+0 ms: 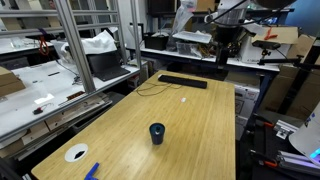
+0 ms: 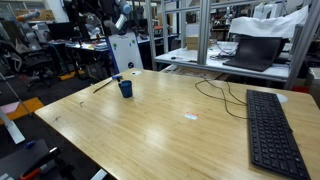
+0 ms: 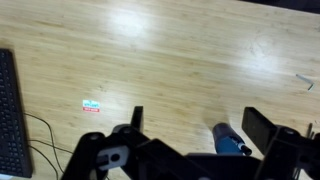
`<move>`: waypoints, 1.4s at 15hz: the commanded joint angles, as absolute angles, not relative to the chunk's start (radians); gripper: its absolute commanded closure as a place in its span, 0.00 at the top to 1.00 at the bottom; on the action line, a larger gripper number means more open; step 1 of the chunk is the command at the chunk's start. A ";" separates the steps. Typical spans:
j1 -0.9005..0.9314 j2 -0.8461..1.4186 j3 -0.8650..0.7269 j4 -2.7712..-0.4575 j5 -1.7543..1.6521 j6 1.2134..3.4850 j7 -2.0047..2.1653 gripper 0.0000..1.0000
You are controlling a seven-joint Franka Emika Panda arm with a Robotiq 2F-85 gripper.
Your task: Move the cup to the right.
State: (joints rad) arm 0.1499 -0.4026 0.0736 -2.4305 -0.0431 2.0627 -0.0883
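Black two-finger gripper (image 3: 196, 128): jaws were spread, empty. In an exterior view the small dark navy-blue cylindrical cup (image 1: 157, 133) stood upright, well apart, at its 7 o'clock.

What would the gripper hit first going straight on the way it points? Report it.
Most likely bare table, in the wrist view. The gripper hangs open high above it; the cup sits near one finger, probably just off the line, though depth is unclear.

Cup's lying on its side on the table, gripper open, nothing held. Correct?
No: the cup stands upright on the table, as both exterior views show. The gripper is open and holds nothing, per the wrist view.
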 commanded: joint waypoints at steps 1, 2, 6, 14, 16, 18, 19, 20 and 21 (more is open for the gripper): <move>0.159 -0.255 0.079 -2.344 0.012 2.156 -0.112 1.00; 0.164 -0.212 0.082 -2.321 0.030 2.182 -0.116 1.00; 0.184 -0.045 0.126 -2.214 0.043 2.231 -0.091 1.00; 0.213 0.278 0.179 -1.983 -0.008 2.222 -0.075 1.00; 0.226 0.345 0.172 -1.936 -0.048 2.232 -0.051 1.00; 0.233 0.399 0.165 -1.894 -0.062 2.238 -0.012 1.00; 0.236 0.422 0.165 -1.874 -0.068 2.232 -0.007 1.00; 0.223 0.394 0.175 -1.917 -0.051 2.243 -0.032 1.00; 0.225 0.415 0.174 -1.899 -0.054 2.243 -0.026 1.00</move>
